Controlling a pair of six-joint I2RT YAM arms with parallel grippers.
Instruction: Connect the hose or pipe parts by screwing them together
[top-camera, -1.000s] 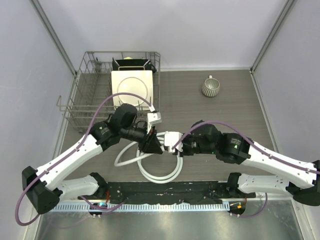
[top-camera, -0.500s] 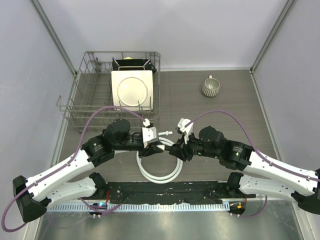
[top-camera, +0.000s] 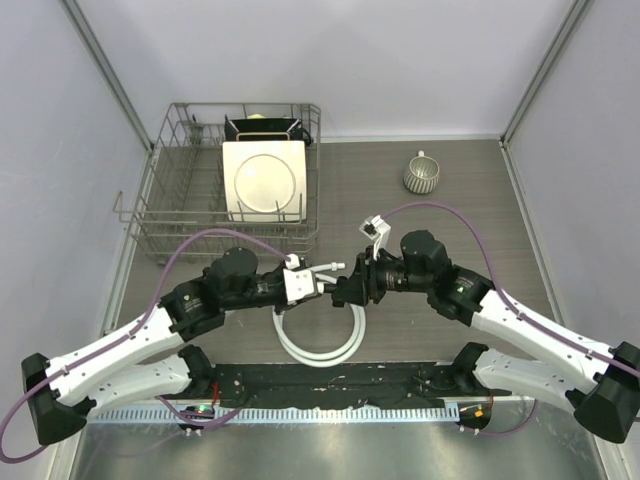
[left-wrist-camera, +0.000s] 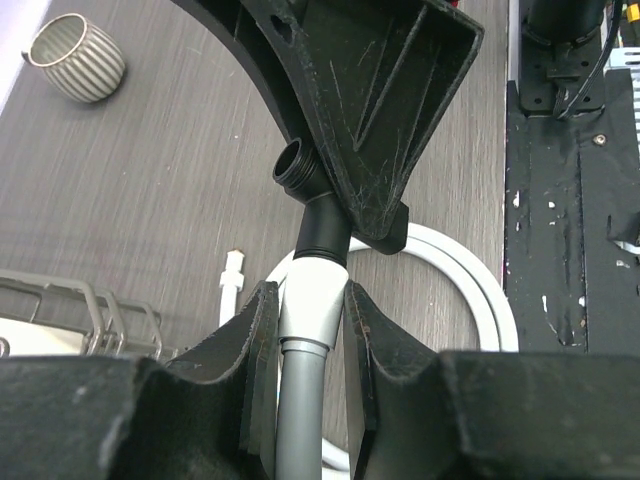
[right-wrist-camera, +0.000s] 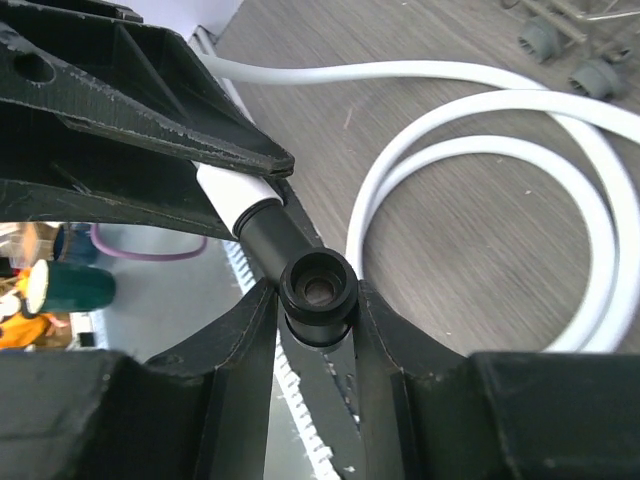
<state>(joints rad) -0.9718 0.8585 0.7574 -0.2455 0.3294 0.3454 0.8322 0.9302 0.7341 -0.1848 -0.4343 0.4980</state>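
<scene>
My left end effector (left-wrist-camera: 310, 305) pinches the white end connector (left-wrist-camera: 312, 285) to brace it. My right end effector (right-wrist-camera: 317, 298) pinches the black fitting (right-wrist-camera: 318, 285) against it, end to end, so the threads can bite.

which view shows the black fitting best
Right wrist: the fitting fills the centre, its open port facing the camera, white connector behind. Left wrist shows its side, partly hidden by the right gripper. Top view barely shows it.

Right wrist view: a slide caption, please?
Right gripper clasps the black fitting on the white connector held by the left gripper, above the coiled white hose.
</scene>
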